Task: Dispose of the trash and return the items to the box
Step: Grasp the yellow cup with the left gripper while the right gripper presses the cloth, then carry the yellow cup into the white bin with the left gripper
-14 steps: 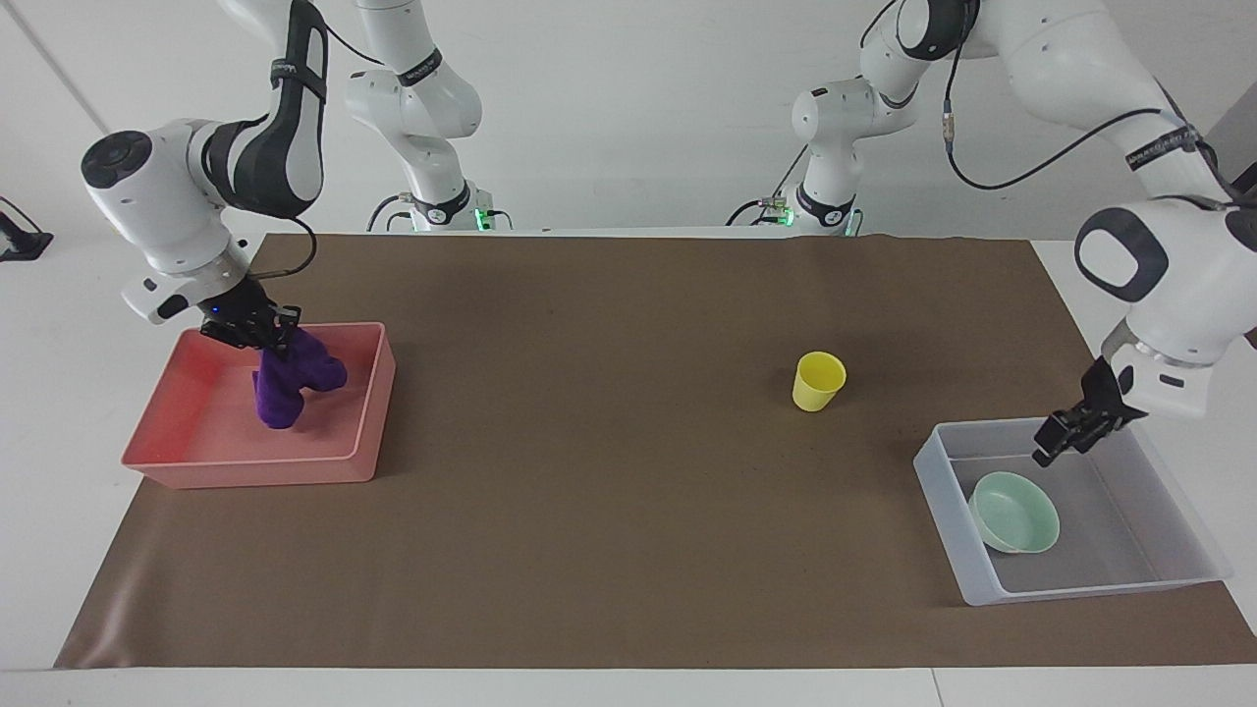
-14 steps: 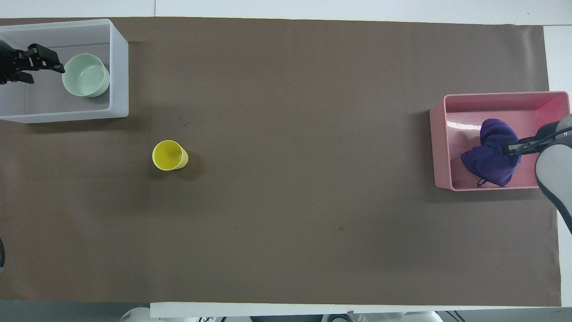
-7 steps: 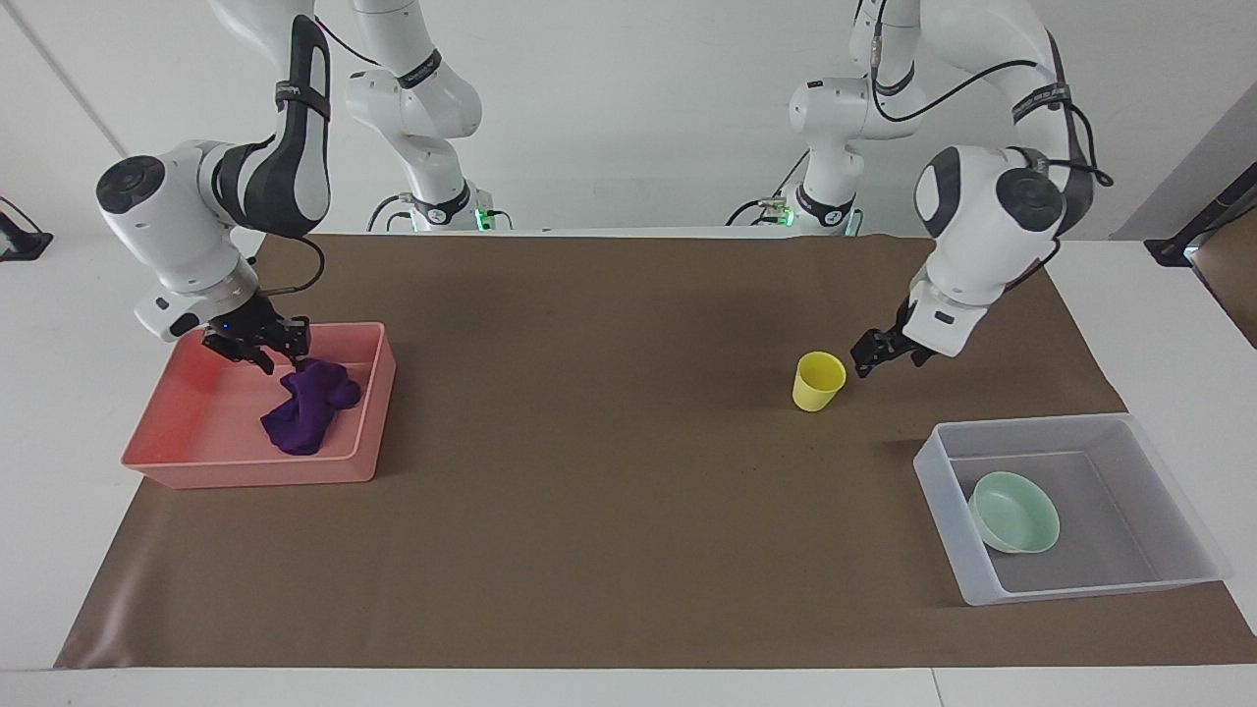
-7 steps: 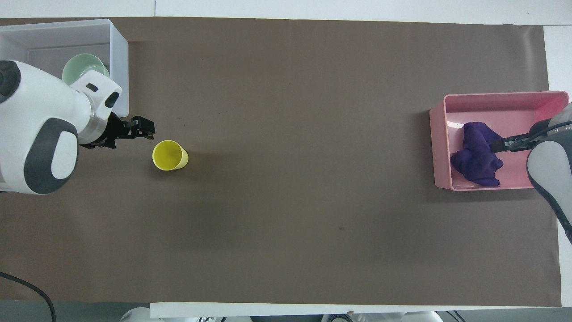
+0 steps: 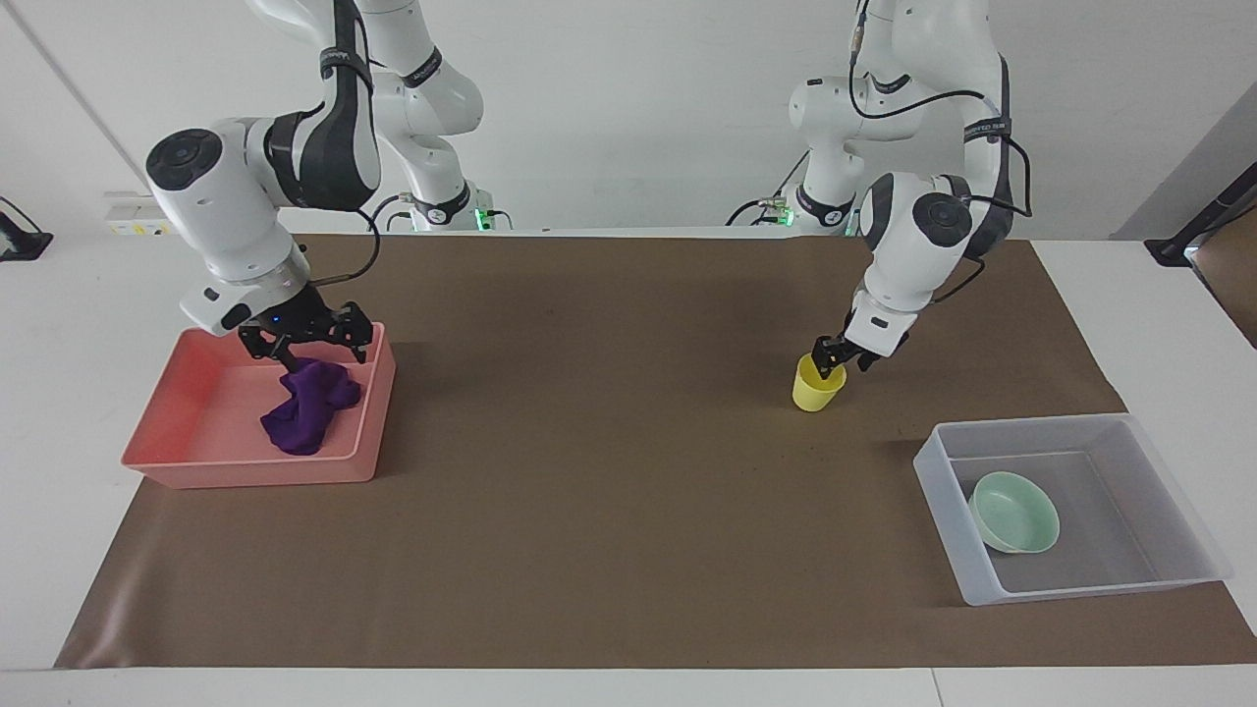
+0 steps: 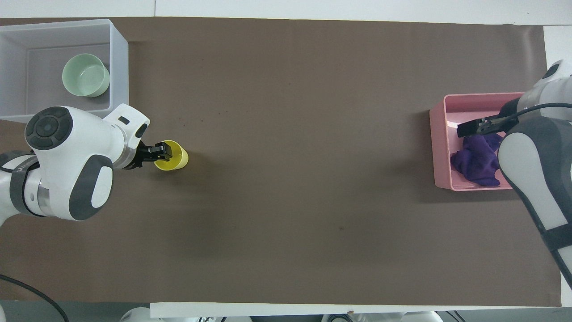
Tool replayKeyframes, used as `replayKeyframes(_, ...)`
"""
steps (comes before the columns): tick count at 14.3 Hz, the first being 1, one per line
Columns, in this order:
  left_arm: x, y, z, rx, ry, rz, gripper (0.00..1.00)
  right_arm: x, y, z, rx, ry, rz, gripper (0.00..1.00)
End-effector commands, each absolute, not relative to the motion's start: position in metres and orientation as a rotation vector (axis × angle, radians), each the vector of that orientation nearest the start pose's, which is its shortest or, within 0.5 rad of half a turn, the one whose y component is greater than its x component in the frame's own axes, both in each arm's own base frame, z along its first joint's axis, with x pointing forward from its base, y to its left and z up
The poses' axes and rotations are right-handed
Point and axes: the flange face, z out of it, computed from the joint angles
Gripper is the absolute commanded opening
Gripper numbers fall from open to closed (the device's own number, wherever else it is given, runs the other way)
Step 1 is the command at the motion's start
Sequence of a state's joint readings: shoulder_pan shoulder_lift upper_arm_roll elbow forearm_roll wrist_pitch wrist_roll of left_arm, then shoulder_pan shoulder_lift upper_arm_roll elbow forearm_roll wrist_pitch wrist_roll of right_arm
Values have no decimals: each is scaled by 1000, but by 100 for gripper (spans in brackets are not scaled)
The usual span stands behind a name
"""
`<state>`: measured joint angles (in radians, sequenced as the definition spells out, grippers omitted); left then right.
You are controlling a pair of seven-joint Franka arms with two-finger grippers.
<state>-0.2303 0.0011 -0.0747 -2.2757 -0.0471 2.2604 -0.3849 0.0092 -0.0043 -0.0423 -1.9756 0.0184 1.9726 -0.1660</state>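
Observation:
The purple rag lies crumpled in the pink tray at the right arm's end; it also shows in the overhead view. My right gripper hangs open and empty just above the rag, over the tray. The yellow cup stands upright on the brown mat. My left gripper is at the cup's rim, on its side toward the left arm's end. The mint-green bowl sits in the translucent box.
A brown mat covers the table. The box stands at the left arm's end, farther from the robots than the cup. The pink tray stands at the right arm's end.
My right gripper let go of the rag, which dropped into the pink tray, and rose slightly. My left gripper left the box, swung over to the cup and came down to its rim.

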Motion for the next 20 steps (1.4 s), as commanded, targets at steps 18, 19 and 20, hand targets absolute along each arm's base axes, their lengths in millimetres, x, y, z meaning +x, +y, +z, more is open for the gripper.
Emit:
replayKeyframes(18,677,40,426,-3132,-666,-378,0,501,-23,636,-3103,-152,329,100)
replayKeyframes(19,675,36,407,-3135,-656,-351,0,501,-24,636,-3103,-152,329,100)
replayKeyframes(20,671,39,394,-3134,-661,-332,0,501,-23,636,-3103,-152,329,100)
